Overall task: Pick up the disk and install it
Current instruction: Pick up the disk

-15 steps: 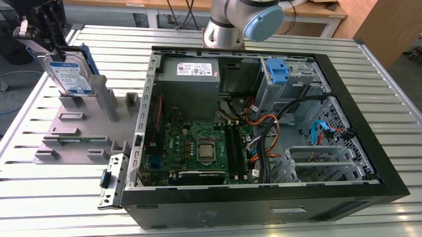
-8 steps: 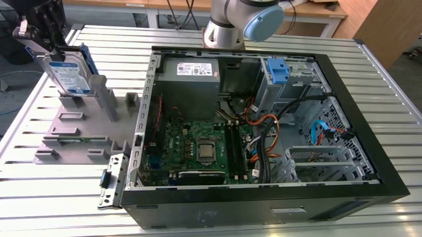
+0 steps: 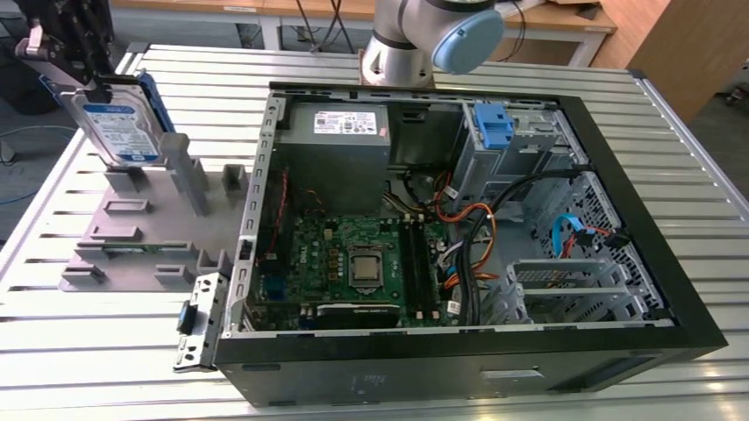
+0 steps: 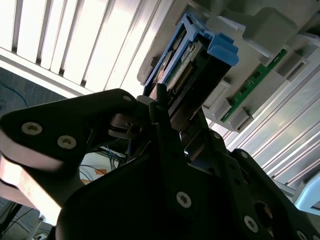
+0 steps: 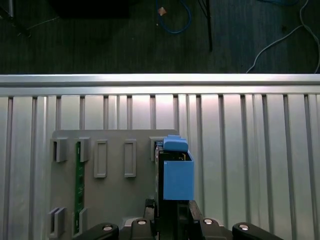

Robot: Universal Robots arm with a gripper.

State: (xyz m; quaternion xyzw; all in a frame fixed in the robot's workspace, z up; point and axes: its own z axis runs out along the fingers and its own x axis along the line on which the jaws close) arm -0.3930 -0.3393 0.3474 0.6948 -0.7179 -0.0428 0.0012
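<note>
Hanging upright in the hand point(image 3: 94, 83), the disk point(image 3: 119, 127) is at the exterior view's far left, w/ its white-and-blue label toward the camera and the blue caddy frame along its edge. The hand is clamped on the disk's upper end. In the second wrist view the dark fingers point(image 4: 162, 125) press against its two flat faces, w/ the connector end and a blue caddy tab sticking out past them.

Disk's lower edge is right at the tall upright posts at the far end of a grey slotted holder point(image 3: 140, 224). Can't tell if it touches them or hangs just clear.

A thin green circuit board point(image 5: 78, 185) stands on edge in another slot of the holder, well apart from the disk. The other slots btwn them look bare. The holder lies flat on the slatted metal desk point(image 3: 70, 351).

Just to the holder's right, on the exterior view's right, is an open black PC case point(image 3: 655, 289) on its side. Inside it are:
- a green motherboard point(image 3: 351, 254) at near left
- a grey power supply box point(image 3: 339, 132) at far left
- a bare blue bracket point(image 3: 494, 127) in the drive bay at far right
- loose cables point(image 3: 480, 219) in orange, black and blue btwn them

The arm's base point(image 3: 410, 39) rises from the desk beyond the case's far wall.
</note>
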